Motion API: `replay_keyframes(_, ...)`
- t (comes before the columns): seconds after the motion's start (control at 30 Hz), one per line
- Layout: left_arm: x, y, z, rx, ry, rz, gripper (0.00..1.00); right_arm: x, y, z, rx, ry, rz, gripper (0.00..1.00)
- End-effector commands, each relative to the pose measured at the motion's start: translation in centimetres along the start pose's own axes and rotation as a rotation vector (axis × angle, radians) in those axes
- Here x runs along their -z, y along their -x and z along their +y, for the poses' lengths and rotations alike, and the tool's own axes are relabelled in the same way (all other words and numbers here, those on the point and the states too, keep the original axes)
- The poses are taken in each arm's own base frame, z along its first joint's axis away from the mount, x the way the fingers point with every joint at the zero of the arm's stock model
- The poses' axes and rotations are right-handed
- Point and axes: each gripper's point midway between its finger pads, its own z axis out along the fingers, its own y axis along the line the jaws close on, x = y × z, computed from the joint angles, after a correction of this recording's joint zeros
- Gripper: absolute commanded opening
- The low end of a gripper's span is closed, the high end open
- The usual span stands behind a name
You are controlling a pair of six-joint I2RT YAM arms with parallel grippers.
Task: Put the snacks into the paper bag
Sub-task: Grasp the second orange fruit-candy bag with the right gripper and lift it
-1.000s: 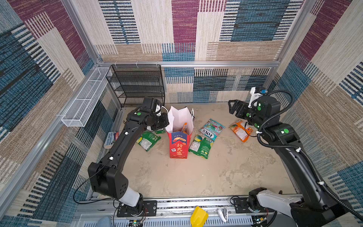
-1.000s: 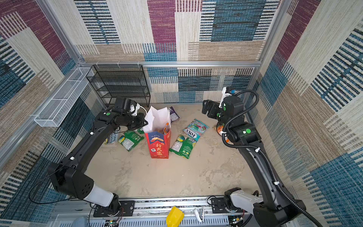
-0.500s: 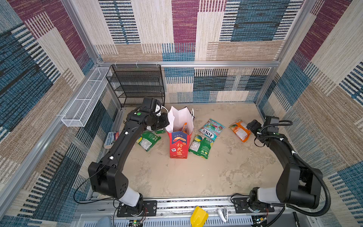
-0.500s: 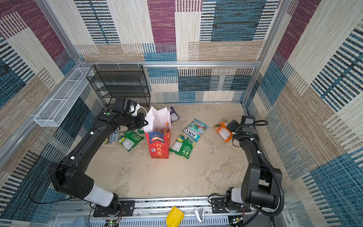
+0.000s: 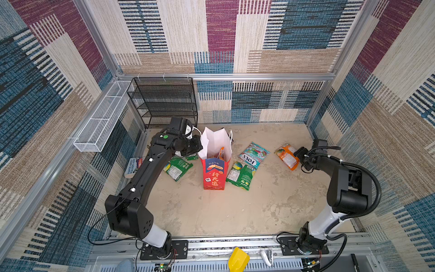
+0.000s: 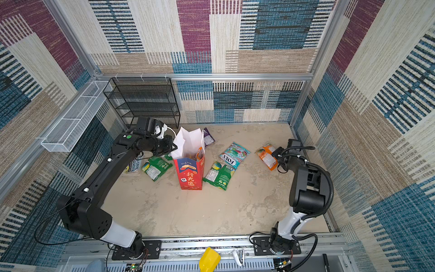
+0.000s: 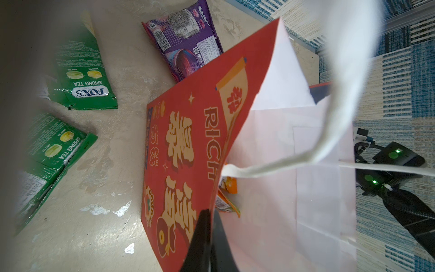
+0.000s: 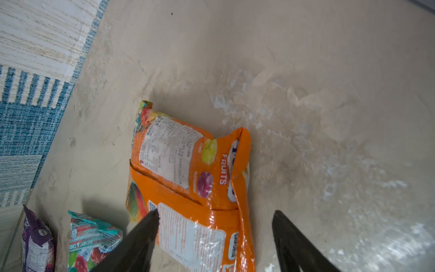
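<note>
The red paper bag (image 5: 213, 174) (image 6: 190, 175) stands upright mid-floor, its white inside showing. My left gripper (image 5: 199, 146) (image 7: 209, 215) is shut on the bag's rim (image 7: 219, 164). An orange pouch (image 7: 226, 188) sticks up inside. My right gripper (image 5: 297, 156) (image 8: 216, 213) is low and open, straddling the end of one orange snack (image 8: 179, 162) (image 5: 286, 156); one fingertip (image 8: 153, 216) touches the pouch edge and the other stands apart. A teal pouch (image 5: 253, 155), green pouches (image 5: 240, 175) (image 5: 176, 168) and a purple one (image 6: 208, 137) lie on the floor around the bag.
A black wire rack (image 5: 164, 103) stands at the back left, with a white wire basket (image 5: 101, 117) on the left wall. A book (image 5: 135, 166) lies beside the left arm. The right wall is close behind the right gripper.
The right arm has dropped from high above down to the orange pouch by the right wall, and its jaws have narrowed a little. The left gripper and the bag have stayed still.
</note>
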Motion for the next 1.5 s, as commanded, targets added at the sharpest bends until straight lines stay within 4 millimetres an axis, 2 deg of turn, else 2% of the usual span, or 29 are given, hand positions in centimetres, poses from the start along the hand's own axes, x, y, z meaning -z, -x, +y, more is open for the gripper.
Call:
replay_keyframes(0.0,-0.1,0.2,-0.4,0.018,-0.030,-0.001,0.00,-1.0,0.6,0.7,-0.001,0.028,0.004,0.74)
replay_keyframes(0.17,0.1,0.4,-0.2,0.027,-0.033,-0.007,0.00,-2.6,-0.1,0.2,-0.003,0.016,0.051,0.65)
replay_keyframes(0.4,0.0,0.6,0.1,0.040,-0.036,-0.006,0.00,-3.9,-1.4,-0.3,-0.016,0.026,0.106,0.45)
replay_keyframes(0.57,-0.1,0.5,0.1,0.043,-0.037,-0.003,0.00,-4.0,-1.9,-0.2,-0.019,0.044,0.119,0.24)
replay_keyframes(0.7,-0.1,0.6,0.1,0.042,-0.042,-0.003,0.00,-3.6,-1.9,0.4,-0.015,0.078,0.115,0.14)
replay_keyframes(0.8,-0.2,0.5,0.1,0.045,-0.043,0.000,0.00,-3.0,-1.7,1.3,-0.018,0.116,0.111,0.04)
replay_keyframes(0.9,-0.1,0.5,0.0,0.044,-0.047,-0.001,0.00,-2.1,-1.2,2.2,-0.024,0.150,0.103,0.00)
replay_keyframes(1.47,-0.1,0.6,0.1,0.055,-0.051,0.002,0.00,6.4,2.2,8.3,-0.018,0.337,-0.002,0.00)
